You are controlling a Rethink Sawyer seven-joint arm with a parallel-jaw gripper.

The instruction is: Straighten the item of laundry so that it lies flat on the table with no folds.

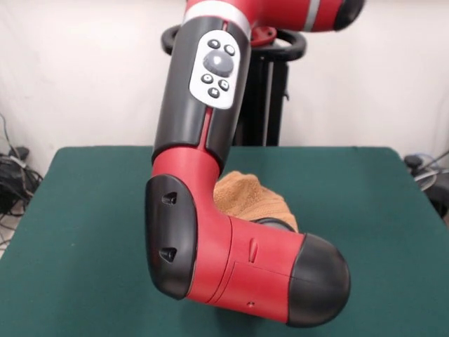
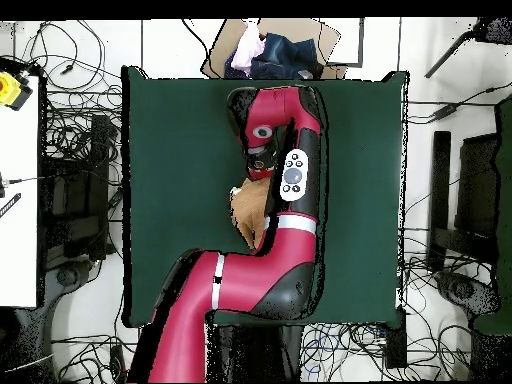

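The item of laundry (image 1: 247, 196) is a peach terry towel, bunched up near the middle of the dark green table (image 1: 84, 210). My red and black arm bends low over it and hides most of it in the front view. From overhead, only a small crumpled part of the towel (image 2: 246, 213) shows beside the arm's left side, on the table (image 2: 170, 150). The gripper (image 2: 258, 168) hangs under the wrist, right at the towel's upper edge. The arm covers it in the front view, and its state is not visible.
The arm's elbow (image 1: 210, 260) hangs low over the table's near half. An open cardboard box with clothes (image 2: 272, 50) sits past the table's top edge in the overhead view. Cables lie on the floor all around, and a white bench (image 2: 18, 180) stands at the left.
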